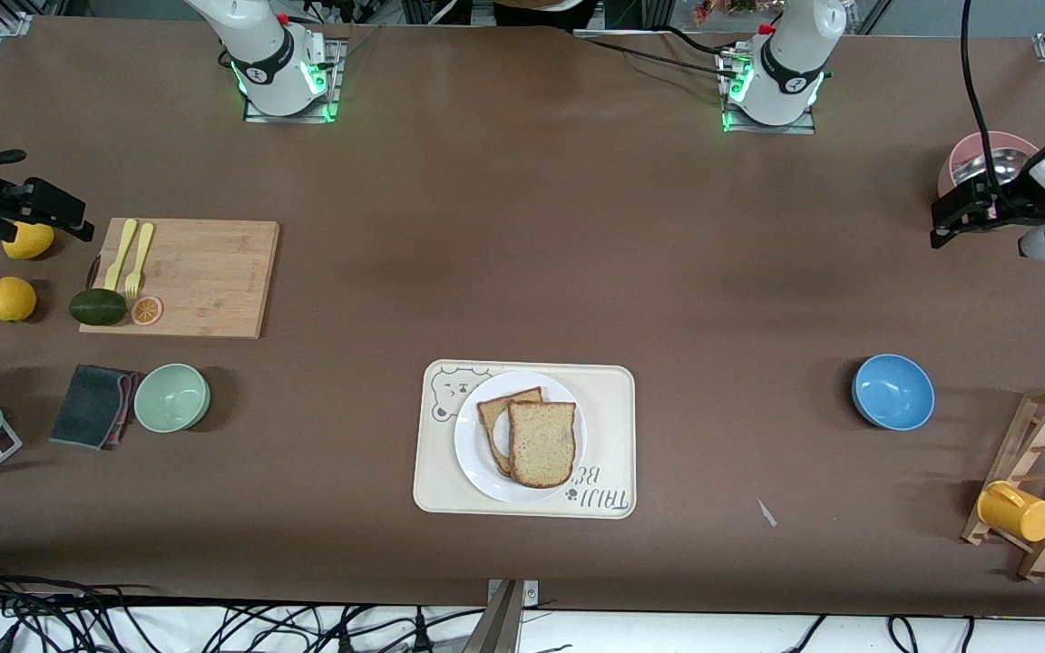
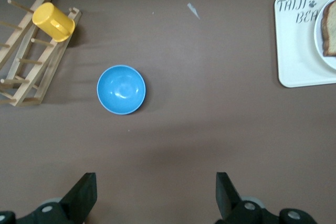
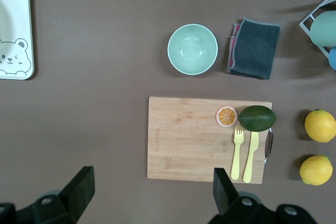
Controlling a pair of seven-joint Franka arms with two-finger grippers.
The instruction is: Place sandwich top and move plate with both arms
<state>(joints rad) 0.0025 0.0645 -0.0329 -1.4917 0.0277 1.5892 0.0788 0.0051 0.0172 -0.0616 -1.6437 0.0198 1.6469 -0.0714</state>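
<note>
Already the sandwich top (image 1: 542,443) lies on the plate (image 1: 473,453); left gripper (image 2: 155,195) and right gripper (image 3: 149,192) hover spread wide, well apart from it, so next both must approach its rim.

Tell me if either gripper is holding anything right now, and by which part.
Nothing is held. The left gripper and the right gripper both hang open and empty over bare table.

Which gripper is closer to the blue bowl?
Left. The left gripper hangs open near the blue bowl; the right gripper, also open, is at the table's right-arm end.
</note>
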